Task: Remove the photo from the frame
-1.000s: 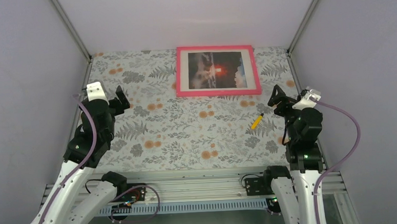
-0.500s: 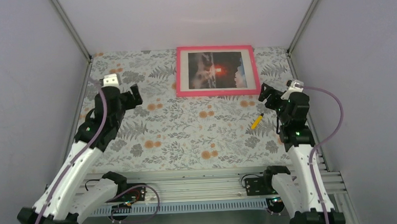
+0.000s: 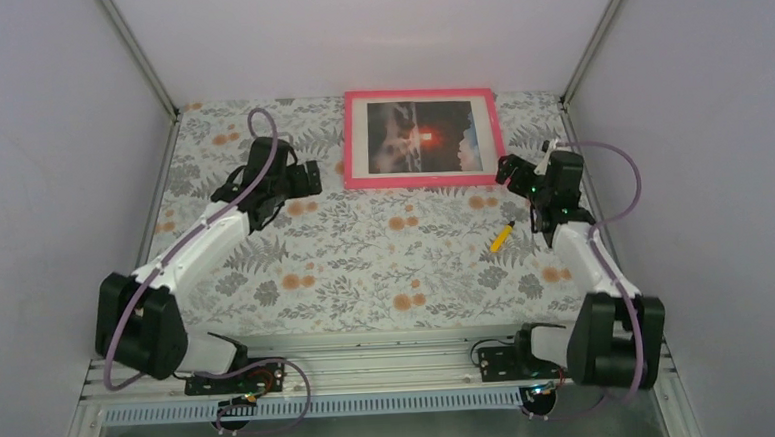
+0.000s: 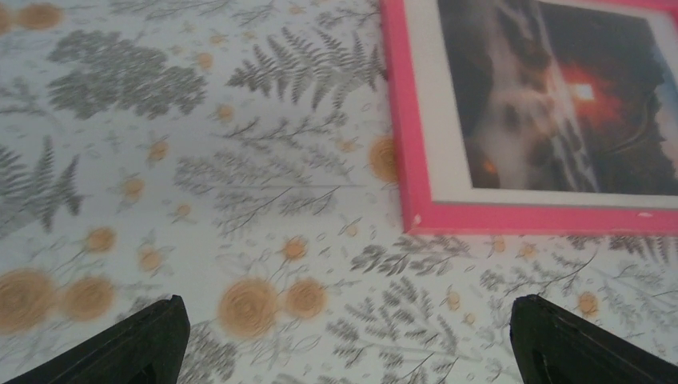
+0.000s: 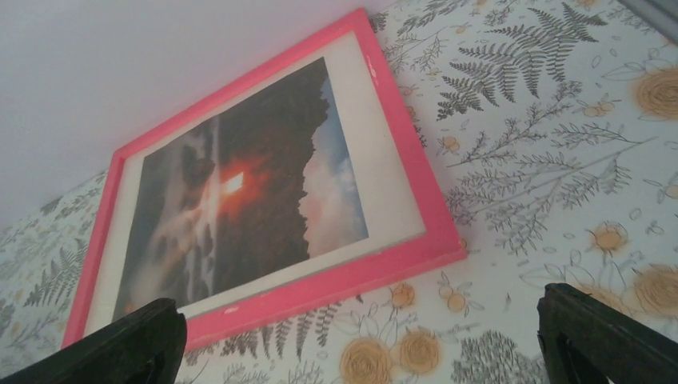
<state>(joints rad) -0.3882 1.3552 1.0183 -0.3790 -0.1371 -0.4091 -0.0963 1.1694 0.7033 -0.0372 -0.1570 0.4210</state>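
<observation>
Frame (image 3: pixel 428 180) lies face-up on the floral tablecloth (image 3: pixel 366 260), against the far wall. Photo (image 3: pixel 421 137) sits inside it, red sun showing. Left gripper (image 3: pixel 307 177) is just off the frame's left edge, by its near-left corner: jaws spread wide, nothing between them, clear of the frame. Right gripper (image 3: pixel 507 170) is just beside the frame's near-right corner, jaws also wide and empty; its wrist view shows it apart from the frame. Yellow pen-like item (image 3: pixel 502 237) lies on the cloth, nearer than that corner.

Bright pink frame (image 3: pixel 428 180) is enclosing a white-bordered photo (image 3: pixel 423 136) showing dark clouds around a red-orange sun; the tablecloth (image 3: pixel 365 250) is displaying grey ferns and orange blossoms.
</observation>
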